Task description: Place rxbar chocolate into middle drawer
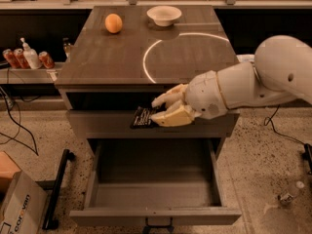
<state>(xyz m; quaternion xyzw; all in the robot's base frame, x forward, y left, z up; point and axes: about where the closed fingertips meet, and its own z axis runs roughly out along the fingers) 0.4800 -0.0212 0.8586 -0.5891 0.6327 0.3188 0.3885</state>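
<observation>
My gripper (158, 112) is shut on the rxbar chocolate (142, 117), a flat black bar with pale lettering that sticks out to the left of the fingers. It hangs in front of the upper drawer front, above the open middle drawer (155, 217). The drawer is pulled out toward me; its deep grey interior shows nothing inside. My white arm reaches in from the right.
An orange fruit (113, 23) and a white bowl (164, 15) sit at the back of the cabinet top (102, 57). Cans and a bottle (27, 57) stand on a low shelf at left. A cardboard box (17, 211) lies on the floor at lower left.
</observation>
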